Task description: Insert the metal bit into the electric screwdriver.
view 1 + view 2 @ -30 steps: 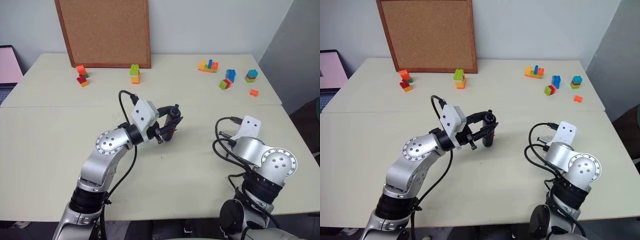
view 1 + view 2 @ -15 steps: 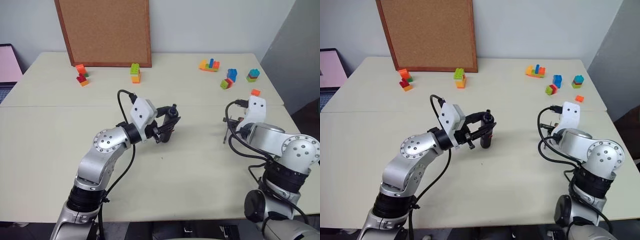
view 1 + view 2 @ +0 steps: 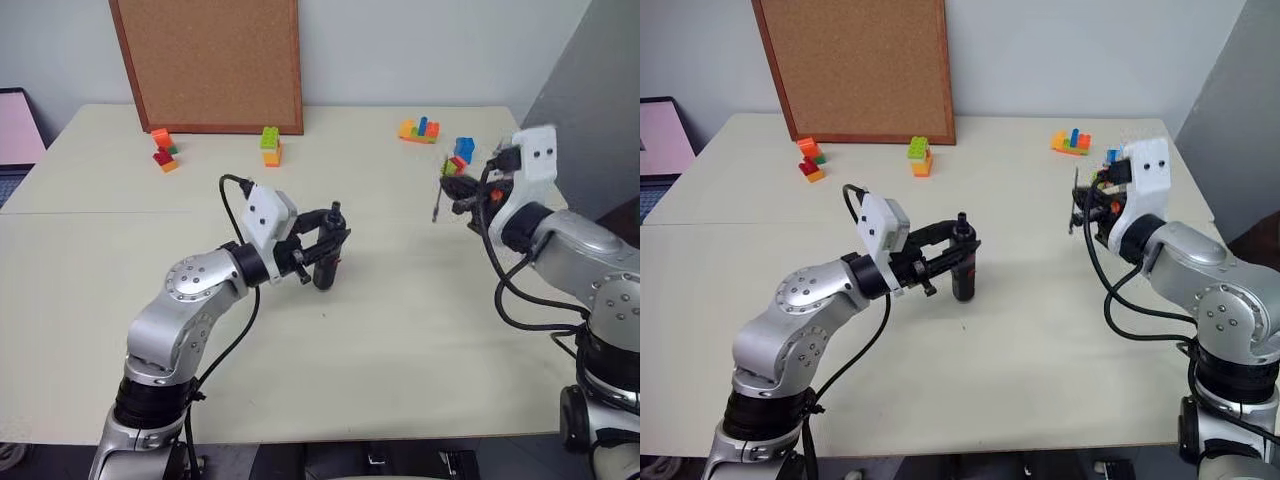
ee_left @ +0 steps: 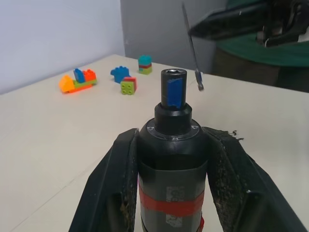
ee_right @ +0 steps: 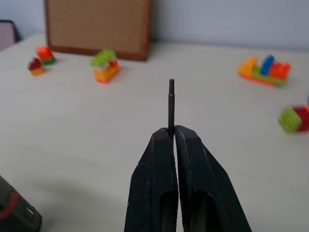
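Metal bit: the metal bit [image 5: 171,106] is pinched partway along between the pressed-together fingers of the right gripper [image 5: 174,137], with a part standing free on each side of the fingertips. In the head views it hangs as a thin rod [image 3: 437,203] in the air above the right side of the table [image 3: 400,330], touching nothing else.
Why held so: gripping it partway along leaves a bare length free, which I judge is meant to go into the socket.
Electric screwdriver: the electric screwdriver [image 4: 171,159] is clamped across its body between the two fingers of the left gripper [image 3: 318,245], near the middle of the table. Its red band [image 4: 170,207] sits between the fingers and its open socket end [image 4: 173,73] points straight up.
Why held so: clamping the body keeps the socket uncovered and steady as a target.
Relation: bit and screwdriver are well apart in the head views; in the left wrist view the bit [image 4: 191,46] shows beyond and to one side of the socket, not lined up with it.
Step in hand: approach; insertion not yet begun.
Next move calls for: bringing the bit's lower end in line with the socket axis before pushing in.
Risk: such a thin rod could tilt in the pinch or miss the small opening.
Bystanders: toy bricks [image 3: 421,130] and a cork board [image 3: 208,62] at the far edge, out of the way.
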Tool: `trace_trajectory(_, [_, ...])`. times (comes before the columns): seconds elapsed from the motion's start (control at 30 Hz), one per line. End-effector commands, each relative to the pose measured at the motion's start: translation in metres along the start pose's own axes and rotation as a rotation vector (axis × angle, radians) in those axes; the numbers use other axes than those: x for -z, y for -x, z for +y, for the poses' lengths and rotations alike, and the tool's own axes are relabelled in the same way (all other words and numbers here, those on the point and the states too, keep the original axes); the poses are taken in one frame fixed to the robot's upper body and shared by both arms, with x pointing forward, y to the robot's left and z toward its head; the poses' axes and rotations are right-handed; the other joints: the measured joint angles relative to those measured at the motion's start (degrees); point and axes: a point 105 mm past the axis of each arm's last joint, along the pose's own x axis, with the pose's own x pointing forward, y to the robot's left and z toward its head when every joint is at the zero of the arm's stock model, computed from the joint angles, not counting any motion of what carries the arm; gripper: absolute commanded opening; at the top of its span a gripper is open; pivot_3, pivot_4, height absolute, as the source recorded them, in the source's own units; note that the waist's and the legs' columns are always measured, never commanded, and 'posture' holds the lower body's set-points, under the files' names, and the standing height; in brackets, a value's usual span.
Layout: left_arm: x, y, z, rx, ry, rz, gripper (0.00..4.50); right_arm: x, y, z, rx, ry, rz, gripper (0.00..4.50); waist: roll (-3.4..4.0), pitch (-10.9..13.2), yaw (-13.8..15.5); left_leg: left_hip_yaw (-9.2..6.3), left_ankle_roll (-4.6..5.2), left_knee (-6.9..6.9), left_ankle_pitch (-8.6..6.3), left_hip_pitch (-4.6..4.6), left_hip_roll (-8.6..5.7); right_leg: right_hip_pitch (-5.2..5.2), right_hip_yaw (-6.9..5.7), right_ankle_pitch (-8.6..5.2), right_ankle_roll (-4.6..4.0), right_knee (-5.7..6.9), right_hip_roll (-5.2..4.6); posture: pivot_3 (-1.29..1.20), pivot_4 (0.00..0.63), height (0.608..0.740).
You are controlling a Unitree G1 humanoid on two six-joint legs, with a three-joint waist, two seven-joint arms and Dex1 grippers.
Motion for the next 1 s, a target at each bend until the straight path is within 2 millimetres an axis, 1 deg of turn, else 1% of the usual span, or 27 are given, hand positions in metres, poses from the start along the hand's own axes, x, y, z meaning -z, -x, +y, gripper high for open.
trace_trajectory(0.03, [-0.013,0.004,-0.004,-0.025,-0.014,-0.059,1.64,-0.031,-0.001,0.018,-0.094,0.123,-0.157,0.0,0.0,0.0,0.0,0.0,0.0,0.01,0.0,-0.01,-0.01,0.0,0.0,0.0,0.0,0.0,-0.01,0.0,0.15,0.74])
trace_trajectory(0.2, [-0.003,0.004,0.001,-0.071,-0.005,-0.059,1.64,-0.043,-0.005,0.04,-0.213,0.154,-0.247,0.0,0.0,0.0,0.2,-0.01,0.0,0.04,0.0,-0.01,-0.01,0.0,0.0,0.01,0.0,0.03,-0.09,0.0,0.15,0.74])
trace_trajectory(0.37, [0.013,0.007,0.0,-0.104,-0.038,-0.032,1.64,-0.05,-0.013,0.051,-0.253,0.135,-0.301,0.0,0.0,0.0,0.2,-0.01,-0.01,0.03,0.0,0.02,0.02,0.0,0.03,0.01,-0.02,0.06,-0.17,0.0,0.15,0.74])
trace_trajectory(0.53, [0.019,0.008,0.002,-0.147,-0.063,-0.031,1.64,-0.051,-0.021,0.061,-0.257,0.128,-0.31,0.0,0.0,0.0,0.2,-0.02,0.0,0.05,0.0,0.07,0.04,0.0,0.02,0.01,-0.02,0.21,-0.31,0.0,0.15,0.74])
trace_trajectory(0.67, [0.008,0.003,0.009,-0.226,-0.114,-0.08,1.64,-0.054,-0.029,0.071,-0.229,0.11,-0.312,0.0,0.01,0.0,0.1,-0.02,0.0,0.08,0.01,0.15,0.01,0.03,0.02,0.02,-0.03,0.33,-0.37,0.0,0.15,0.74])
trace_trajectory(0.9, [0.01,0.0,0.018,-0.343,-0.136,-0.097,1.64,-0.058,-0.034,0.082,-0.202,0.093,-0.311,0.0,0.01,0.0,0.1,-0.06,0.02,0.08,0.02,0.14,0.04,0.02,-0.02,0.04,-0.06,0.36,-0.37,0.0,0.15,0.74])
trace_trajectory(1.0, [0.006,-0.004,0.019,-0.379,-0.122,-0.129,1.64,-0.059,-0.034,0.086,-0.209,0.089,-0.316,0.0,0.01,0.0,0.2,-0.08,0.02,0.08,0.02,0.11,0.06,0.02,-0.03,0.04,-0.07,0.34,-0.4,0.0,0.15,0.74])
